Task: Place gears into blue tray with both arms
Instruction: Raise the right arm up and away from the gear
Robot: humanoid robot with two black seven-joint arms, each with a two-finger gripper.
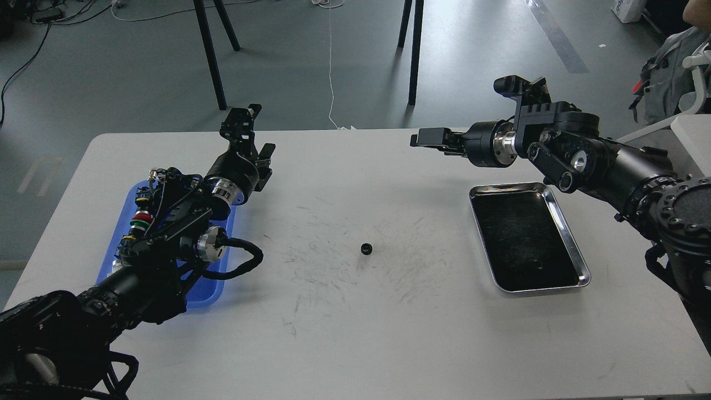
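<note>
Lower-left, left arm [166,233] covers blue tray [119,244]; both grippers' openings unclear; next: reach the centre-frame gear [366,249], grasp it.

The bench [355,333] is matt white and scuffed; the steel tray [577,250] gleams — polished rim, dull dark floor — while the blue tray [214,294] looks like smooth plastic.

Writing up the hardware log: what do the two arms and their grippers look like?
Both arms black with silver joint rings. Left arm carries exposed black cables, one looping out beside a silver ring. Right arm has bulkier, smoother housings. Left gripper and right gripper: narrow, black.
</note>
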